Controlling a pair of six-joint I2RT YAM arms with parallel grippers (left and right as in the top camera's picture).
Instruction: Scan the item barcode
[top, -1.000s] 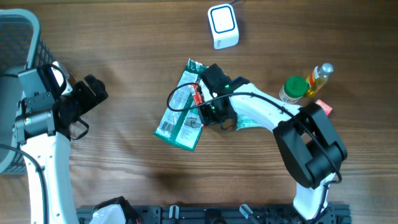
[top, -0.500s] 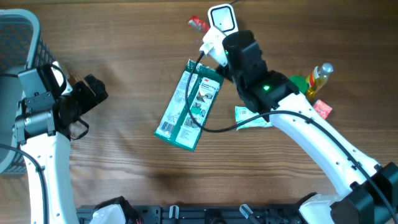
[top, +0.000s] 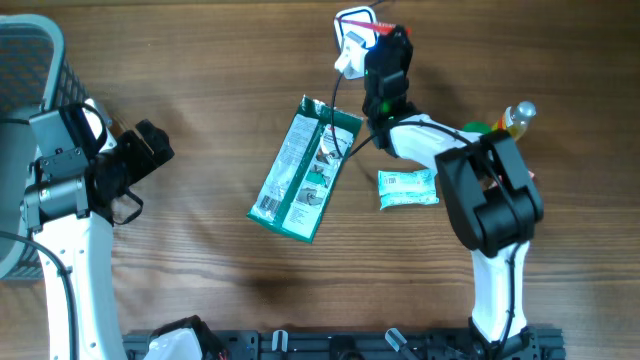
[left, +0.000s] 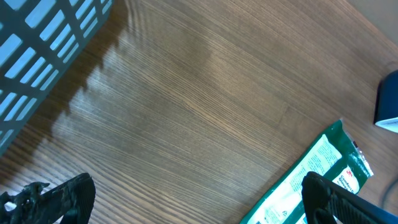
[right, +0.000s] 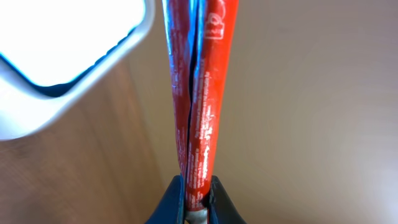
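Grip is tight on the right side: my right jaws are closed almost fully on the lower end of a thin red packet (right: 202, 93), which stands up from them edge-on. Just beside it in the right wrist view is the white scanner (right: 68, 56) with its bright window; I cannot tell if they touch. From overhead, the packet is held over the scanner at the far side of the desk (top: 200, 60). My left jaws are wide open and hold nothing; they hang above bare wood near a grey basket (top: 30, 60). A long green package (top: 305, 170) lies flat in the middle of the desk, and a small pale green sachet (top: 407, 188) lies near it, apart.
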